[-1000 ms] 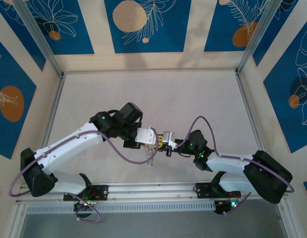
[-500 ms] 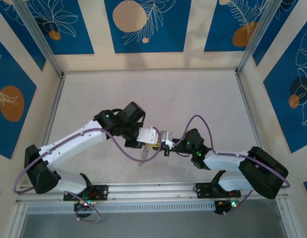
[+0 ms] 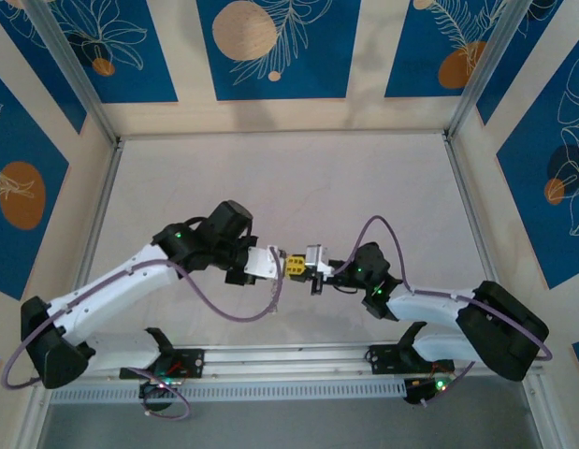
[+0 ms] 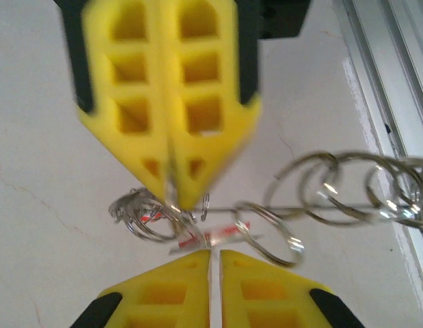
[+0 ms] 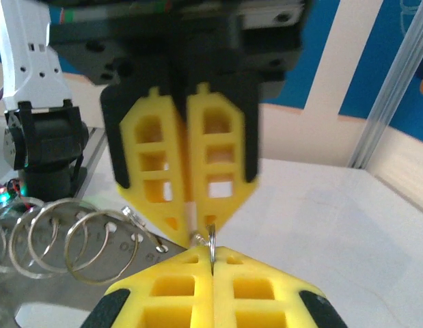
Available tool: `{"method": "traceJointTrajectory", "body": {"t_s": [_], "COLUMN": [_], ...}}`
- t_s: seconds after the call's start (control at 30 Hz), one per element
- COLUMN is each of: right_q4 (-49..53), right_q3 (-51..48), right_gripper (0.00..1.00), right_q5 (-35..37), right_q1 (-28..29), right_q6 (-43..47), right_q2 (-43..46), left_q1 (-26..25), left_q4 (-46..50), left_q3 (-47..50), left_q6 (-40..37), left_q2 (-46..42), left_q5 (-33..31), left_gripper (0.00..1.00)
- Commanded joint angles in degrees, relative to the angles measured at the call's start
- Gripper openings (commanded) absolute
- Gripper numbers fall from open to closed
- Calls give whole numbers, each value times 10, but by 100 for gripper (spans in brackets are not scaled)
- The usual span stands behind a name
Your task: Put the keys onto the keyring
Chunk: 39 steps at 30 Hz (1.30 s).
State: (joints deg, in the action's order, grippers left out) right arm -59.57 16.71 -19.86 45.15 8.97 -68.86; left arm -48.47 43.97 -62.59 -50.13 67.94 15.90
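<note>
Pale tabletop [image 3: 298,178] lies under both arms, which reach inward, bent at the elbow, and meet fingertip to fingertip over its near middle. The keyring [image 4: 334,191], a light, floppy string of thin wire loops, dangles from that meeting point with the tiny, slick keys [image 4: 210,236] at its pinched end; best taken by a single loop, I judge. The right gripper [image 5: 211,263] is closed on one small loop; the left gripper [image 4: 212,263] shows a narrow slit beside the keys, grip unclear.

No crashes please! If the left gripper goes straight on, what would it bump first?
Likely the small silver wire rings at its tips, then right away the right gripper, yellow plastic fingers facing it.
</note>
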Motion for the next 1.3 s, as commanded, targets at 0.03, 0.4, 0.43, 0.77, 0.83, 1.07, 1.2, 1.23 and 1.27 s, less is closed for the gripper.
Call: {"method": "traceJointTrajectory", "body": {"t_s": [0.03,0.4,0.43,0.77,0.83,1.07,1.2,1.23,1.27], "right_q4": [-47,-85,-84,-74,-77,-72,-52,-48,-49], "right_q3": [5,-5,-5,9,13,23,29,30,30], "right_gripper": [0,0,0,0,0,0,0,0,0], "right_q5": [-25,-28,-31,-76,-79,-99,-100,-102,-103], "right_q1": [-16,-16,-16,-19,-21,-23,-23,-23,-23], "right_q6": [-27,-41,-39,-32,-32,-45,-40,-37,-36], "right_q2": [21,10,11,1,-6,-2,7,7,5], "left_q1": [9,19,21,30,31,31,30,30,31], "left_q4": [-58,-172,-178,-246,-285,-377,-439,-450,-460], "left_q3": [39,114,121,172,194,254,279,285,292], "left_q6": [-8,19,25,141,184,243,285,293,300], "left_q2": [-31,-91,-95,-124,-124,-141,-143,-141,-140], "left_q5": [26,24,24,88,120,129,140,139,135], "left_gripper": [9,17,20,34,35,41,51,51,51]}}
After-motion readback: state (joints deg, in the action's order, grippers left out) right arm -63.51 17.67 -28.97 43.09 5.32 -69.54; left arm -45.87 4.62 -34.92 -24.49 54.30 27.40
